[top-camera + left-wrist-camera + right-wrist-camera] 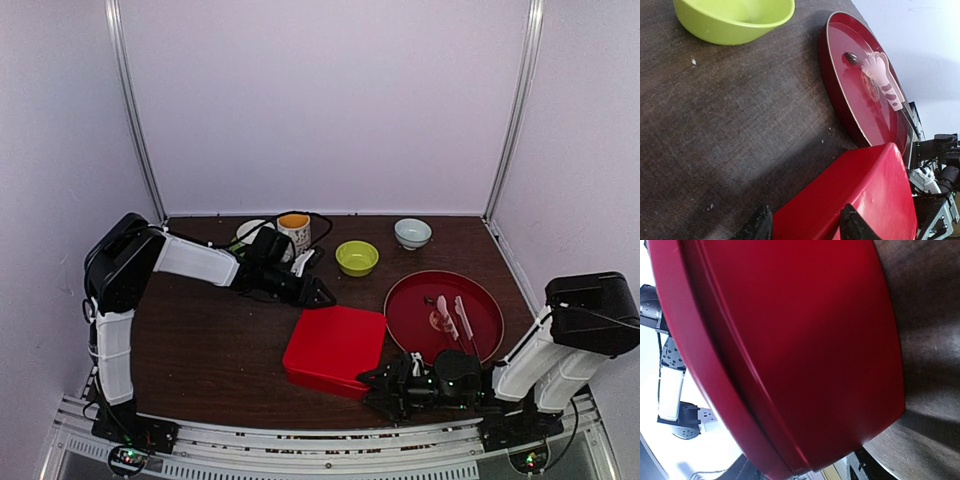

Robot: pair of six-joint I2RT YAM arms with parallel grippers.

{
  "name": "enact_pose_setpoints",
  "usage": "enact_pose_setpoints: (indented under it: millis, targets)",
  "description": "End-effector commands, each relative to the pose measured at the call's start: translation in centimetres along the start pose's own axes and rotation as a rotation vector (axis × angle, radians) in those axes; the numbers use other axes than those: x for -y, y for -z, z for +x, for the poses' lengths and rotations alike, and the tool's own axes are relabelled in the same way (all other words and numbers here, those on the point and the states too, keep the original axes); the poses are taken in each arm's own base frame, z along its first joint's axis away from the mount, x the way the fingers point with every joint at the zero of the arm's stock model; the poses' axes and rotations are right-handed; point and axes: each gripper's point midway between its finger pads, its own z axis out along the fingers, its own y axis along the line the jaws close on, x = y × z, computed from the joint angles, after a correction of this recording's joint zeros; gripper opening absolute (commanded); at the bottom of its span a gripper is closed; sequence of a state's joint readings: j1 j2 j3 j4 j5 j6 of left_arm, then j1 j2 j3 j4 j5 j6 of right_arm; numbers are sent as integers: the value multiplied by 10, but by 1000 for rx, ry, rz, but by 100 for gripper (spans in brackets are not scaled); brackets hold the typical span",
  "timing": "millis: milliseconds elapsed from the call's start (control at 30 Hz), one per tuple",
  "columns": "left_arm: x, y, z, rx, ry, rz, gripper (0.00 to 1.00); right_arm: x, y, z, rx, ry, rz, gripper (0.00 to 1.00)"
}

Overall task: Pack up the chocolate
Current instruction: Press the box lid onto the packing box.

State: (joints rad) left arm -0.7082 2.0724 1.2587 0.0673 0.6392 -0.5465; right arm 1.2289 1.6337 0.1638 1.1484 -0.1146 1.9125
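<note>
A dark chocolate (pixel 850 58) lay on the red tray (pixel 840 95) beside the tongs (pixel 885 77), near the closed red box (pixel 335 345). The left gripper (pixel 805 226) had the box's far corner between its fingers. The right gripper (pixel 378 388) sat at the box's near corner, and whether it held anything could not be told.

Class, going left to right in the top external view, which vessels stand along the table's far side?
Partly hidden white dish → patterned ceramic mug, orange inside → shallow lime-green bowl → small pale bowl.
</note>
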Motion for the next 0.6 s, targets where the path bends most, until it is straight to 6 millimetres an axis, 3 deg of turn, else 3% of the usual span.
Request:
enact_pose_setpoints:
  millis: [0, 233, 333, 567]
  targets:
    - [21, -14, 27, -81, -17, 89, 46, 9, -4, -18, 57, 28, 23, 55]
    - [39, -26, 51, -142, -53, 125, 45, 13, -3, -27, 71, 30, 30, 48]
    - [44, -29, 57, -158, -61, 141, 45, 16, -4, -27, 68, 35, 43, 39]
    - [54, -36, 68, -188, -74, 167, 44, 25, 0, -35, 83, 20, 43, 33]
